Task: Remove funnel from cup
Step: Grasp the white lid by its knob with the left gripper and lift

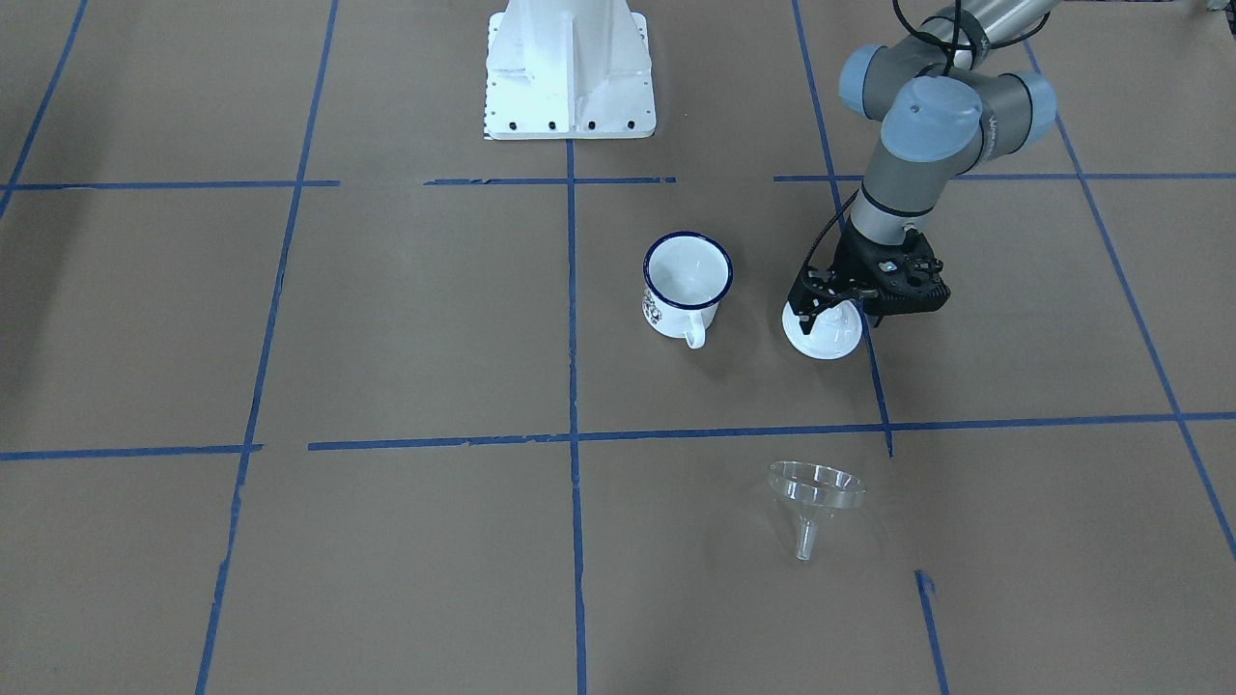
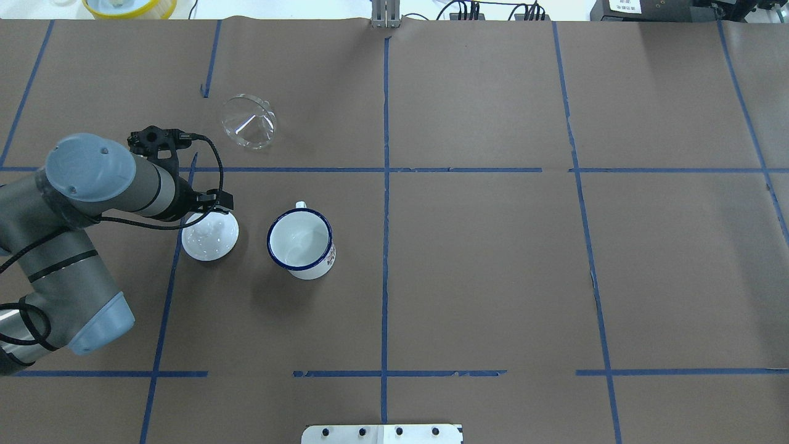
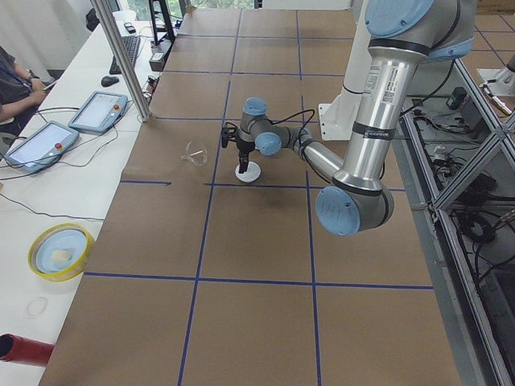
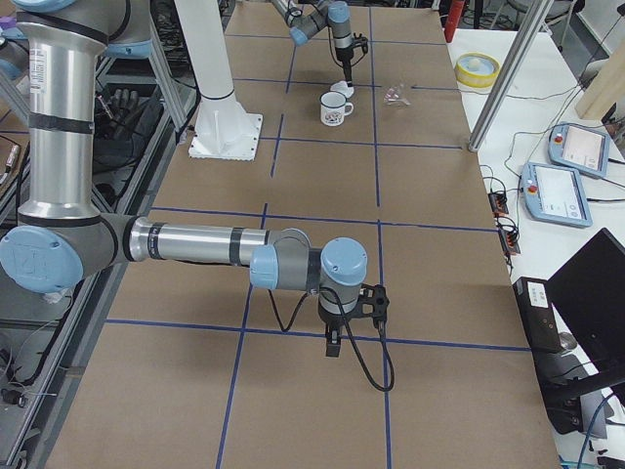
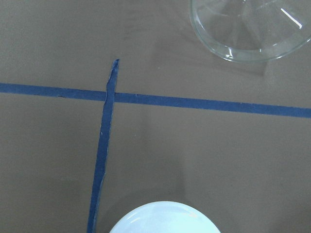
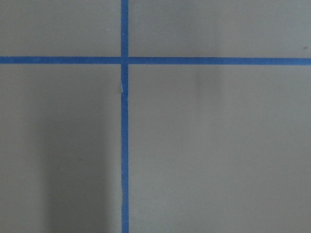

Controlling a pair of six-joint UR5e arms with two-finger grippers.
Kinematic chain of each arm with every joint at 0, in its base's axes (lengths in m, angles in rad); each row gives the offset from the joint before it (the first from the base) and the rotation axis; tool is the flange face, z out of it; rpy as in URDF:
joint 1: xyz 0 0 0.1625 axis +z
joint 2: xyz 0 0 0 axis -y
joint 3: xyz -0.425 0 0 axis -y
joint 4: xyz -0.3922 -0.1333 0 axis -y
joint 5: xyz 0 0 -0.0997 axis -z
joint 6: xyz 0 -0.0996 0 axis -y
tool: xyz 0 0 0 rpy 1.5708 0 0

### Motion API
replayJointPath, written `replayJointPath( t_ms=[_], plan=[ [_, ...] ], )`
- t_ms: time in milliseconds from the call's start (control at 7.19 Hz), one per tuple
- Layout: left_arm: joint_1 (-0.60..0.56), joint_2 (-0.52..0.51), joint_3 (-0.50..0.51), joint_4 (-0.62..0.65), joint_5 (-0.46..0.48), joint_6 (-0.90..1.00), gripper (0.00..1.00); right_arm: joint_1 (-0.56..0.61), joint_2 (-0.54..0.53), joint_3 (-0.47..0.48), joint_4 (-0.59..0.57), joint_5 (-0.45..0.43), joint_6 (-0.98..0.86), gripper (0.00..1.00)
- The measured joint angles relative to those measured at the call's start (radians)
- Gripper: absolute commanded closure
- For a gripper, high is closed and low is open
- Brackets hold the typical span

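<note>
The clear funnel (image 1: 816,487) lies on its side on the brown table paper, apart from the cup; it also shows in the overhead view (image 2: 248,122) and at the top of the left wrist view (image 5: 252,29). The white cup (image 1: 688,283) with a dark blue rim stands upright and empty (image 2: 301,242). My left gripper (image 1: 835,307) hangs over a white domed lid (image 1: 821,338) beside the cup, its fingers spread either side of the knob. My right gripper (image 4: 333,349) points down at bare paper far from these; I cannot tell whether it is open or shut.
The white robot base (image 1: 570,72) stands at the table's robot side. Blue tape lines (image 2: 385,185) cross the brown paper. A yellow bowl (image 2: 129,6) and tablets (image 4: 571,176) lie beyond the table's edge.
</note>
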Motion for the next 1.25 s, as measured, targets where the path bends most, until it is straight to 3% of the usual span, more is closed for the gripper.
replayJointPath(
  t_ms=[973, 1112, 1251],
  plan=[
    [0.025, 0.028, -0.024, 0.004, -0.025, -0.003, 0.36, 0.000, 0.000, 0.000, 0.000, 0.000, 0.000, 0.00],
    [0.029, 0.028, -0.024, 0.004, -0.026, -0.006, 0.46, 0.000, 0.000, 0.000, 0.000, 0.000, 0.000, 0.00],
    [0.032, 0.027, -0.024, 0.004, -0.026, -0.010, 0.69, 0.000, 0.000, 0.000, 0.000, 0.000, 0.000, 0.00]
  ],
)
